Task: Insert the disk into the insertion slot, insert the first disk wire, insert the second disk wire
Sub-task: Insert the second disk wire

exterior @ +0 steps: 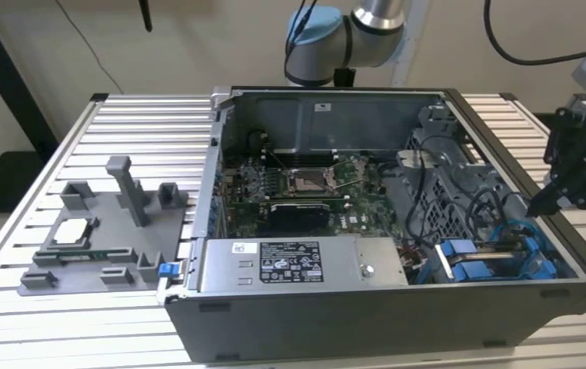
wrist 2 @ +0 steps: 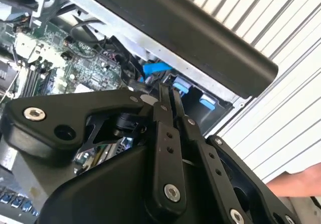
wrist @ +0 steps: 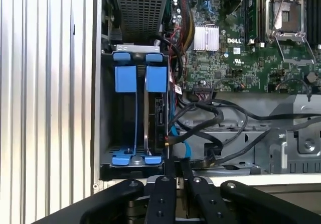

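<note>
At the bottom centre of the first wrist view, the tool (wrist: 173, 166) hangs clenched with nothing between its tips, just above the case rim and the insertion slot (wrist: 106, 108). Just beyond it, the disk (wrist: 150, 108) already stands on edge in that bay, its blue carrier tabs showing. It looks stiff, fairly heavy and shock-sensitive, so those plastic tabs seem the safest hold. Farther on, the black cables (wrist: 220, 118) look soft and springy, best gripped at their rigid plugs.
</note>
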Motion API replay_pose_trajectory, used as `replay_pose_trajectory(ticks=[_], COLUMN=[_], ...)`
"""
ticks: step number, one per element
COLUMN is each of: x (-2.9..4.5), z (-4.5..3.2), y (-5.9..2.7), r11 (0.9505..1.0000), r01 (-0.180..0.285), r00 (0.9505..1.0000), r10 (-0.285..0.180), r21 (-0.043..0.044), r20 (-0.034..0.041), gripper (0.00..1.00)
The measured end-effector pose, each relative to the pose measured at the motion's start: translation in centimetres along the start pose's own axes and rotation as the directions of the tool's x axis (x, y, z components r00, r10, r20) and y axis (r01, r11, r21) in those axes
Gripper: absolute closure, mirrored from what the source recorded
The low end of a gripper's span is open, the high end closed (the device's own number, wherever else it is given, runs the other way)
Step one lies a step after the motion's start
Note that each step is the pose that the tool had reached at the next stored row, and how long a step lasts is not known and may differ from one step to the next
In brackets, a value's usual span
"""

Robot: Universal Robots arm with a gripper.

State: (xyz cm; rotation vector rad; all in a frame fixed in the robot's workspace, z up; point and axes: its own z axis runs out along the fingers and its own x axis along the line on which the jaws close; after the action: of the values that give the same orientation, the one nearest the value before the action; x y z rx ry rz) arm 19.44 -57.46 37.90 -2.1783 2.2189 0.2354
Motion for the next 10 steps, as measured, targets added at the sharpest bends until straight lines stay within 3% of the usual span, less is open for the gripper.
replay_pose_trajectory(ticks=[3,10], x=[-0.04,-0.02], z=[-0.37,-0.56], y=[1.06,3.68], r11=[1.0000,1.0000], r01=[-0.001,-0.004], r00=[0.9999,0.9996], r10=[0.001,0.004], r21=[-0.0001,0.0001], r20=[0.0137,0.0279], gripper=[1.00,1.00])
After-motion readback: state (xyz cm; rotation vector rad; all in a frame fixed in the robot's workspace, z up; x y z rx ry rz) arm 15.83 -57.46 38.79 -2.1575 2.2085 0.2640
